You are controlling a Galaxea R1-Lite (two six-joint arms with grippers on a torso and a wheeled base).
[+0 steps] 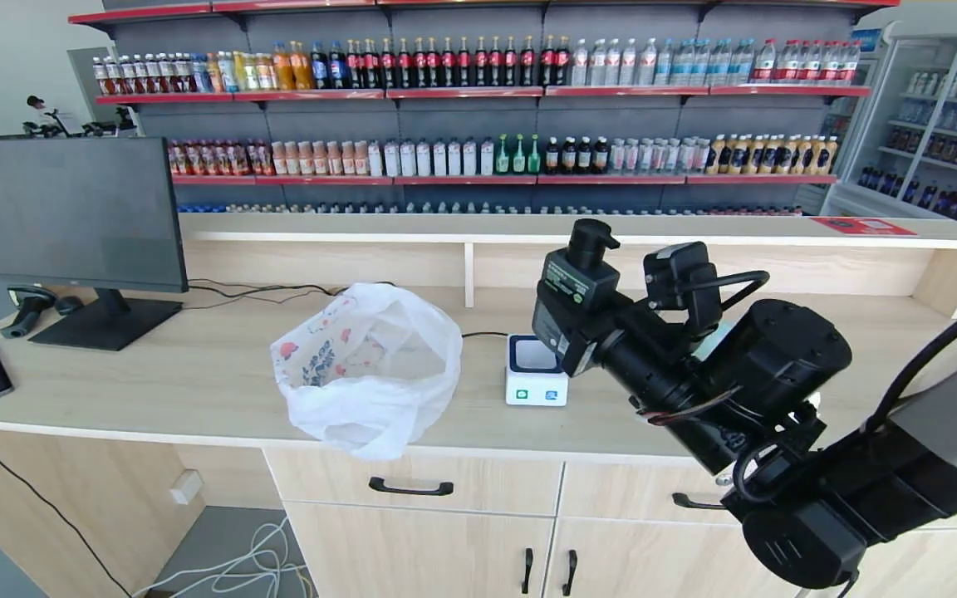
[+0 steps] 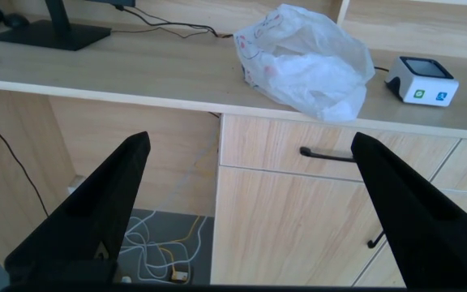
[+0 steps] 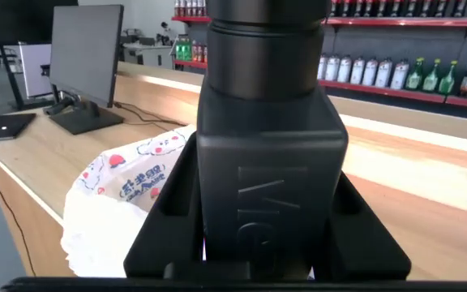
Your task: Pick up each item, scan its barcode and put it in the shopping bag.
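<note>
Fingers first, the nearest ones: my left fingers (image 2: pixel 96 211) hang spread wide and hold nothing, higher than the table top. They have no part in the work at this moment.

My right fingers (image 3: pixel 162 227) are clamped on either side of a dark pump bottle (image 1: pixel 574 291). I hold it above the table, tilted, pump head uppermost. Its lower end is just beside the white scanner (image 1: pixel 537 370) and, as far as I can judge, a little above it, not touching.

So I take this as the scan step for this item. The pick-up is done, and the bottle is at the reader — but I cannot tell whether the barcode faces the window or whether the reader has taken it.

The shopping bag (image 1: pixel 370 365) sits slumped on the table just to the left of the scanner, its mouth standing open. Whether anything lies in it already I cannot tell, so I cannot count how many items are finished.

What is left for this bottle is a short carry leftward and a drop into that soft opening.

Farther off stand a monitor (image 1: pixel 76 212) and the drink shelves (image 1: pixel 478 91).
</note>
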